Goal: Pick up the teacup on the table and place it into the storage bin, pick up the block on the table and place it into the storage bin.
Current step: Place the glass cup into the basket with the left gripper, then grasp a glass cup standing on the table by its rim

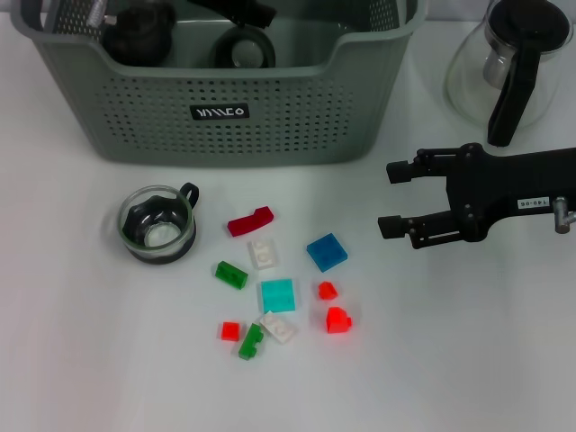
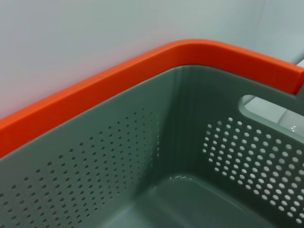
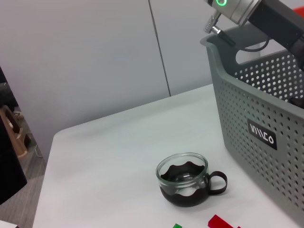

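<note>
Here, right gripper [image 1: 390, 198] beside blocks [image 1: 326, 252].

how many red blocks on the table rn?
4. A dark red curved one right of the teacup, a small square one at the near left of the cluster, and two below the blue block. None looks hidden.

Teacup [image 1: 159, 224] before storage bin [image 1: 225, 112] — blocks [image 1: 283, 283] right

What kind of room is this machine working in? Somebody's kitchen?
More likely a lab or test room than a kitchen: a bare white table against plain walls, with toy blocks scattered beside a teacup and a storage bin.
</note>
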`<act>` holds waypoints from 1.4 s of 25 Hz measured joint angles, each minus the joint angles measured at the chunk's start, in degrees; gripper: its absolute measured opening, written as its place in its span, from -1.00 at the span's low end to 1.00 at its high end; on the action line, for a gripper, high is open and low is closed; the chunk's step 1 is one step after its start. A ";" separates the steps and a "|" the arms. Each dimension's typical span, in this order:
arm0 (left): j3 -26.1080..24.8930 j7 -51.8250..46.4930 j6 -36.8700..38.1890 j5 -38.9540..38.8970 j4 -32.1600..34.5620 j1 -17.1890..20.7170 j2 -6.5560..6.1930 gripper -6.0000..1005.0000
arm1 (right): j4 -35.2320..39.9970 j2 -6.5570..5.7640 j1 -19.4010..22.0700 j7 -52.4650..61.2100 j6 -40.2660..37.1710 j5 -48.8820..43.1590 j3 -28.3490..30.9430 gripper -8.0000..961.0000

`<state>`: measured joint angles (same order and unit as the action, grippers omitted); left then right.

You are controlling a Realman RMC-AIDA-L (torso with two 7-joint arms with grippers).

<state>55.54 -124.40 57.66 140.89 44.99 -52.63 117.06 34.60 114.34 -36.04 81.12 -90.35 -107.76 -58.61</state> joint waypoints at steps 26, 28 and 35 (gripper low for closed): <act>-12.00 11.25 58.91 -23.83 36.12 19.96 1.98 0.74 | -0.38 0.07 0.51 -2.13 0.70 0.07 1.41 0.81; -11.38 13.59 57.90 -23.21 36.27 22.94 2.88 0.74 | -0.41 0.31 0.51 -2.05 0.73 0.07 1.95 0.81; -10.97 18.25 54.66 -15.45 37.27 27.22 4.86 0.71 | -0.53 1.37 -0.03 -0.08 2.45 0.45 2.43 0.81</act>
<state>44.57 -106.15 112.33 125.44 82.26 -25.41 121.92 34.07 115.71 -36.07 81.04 -87.90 -107.30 -56.18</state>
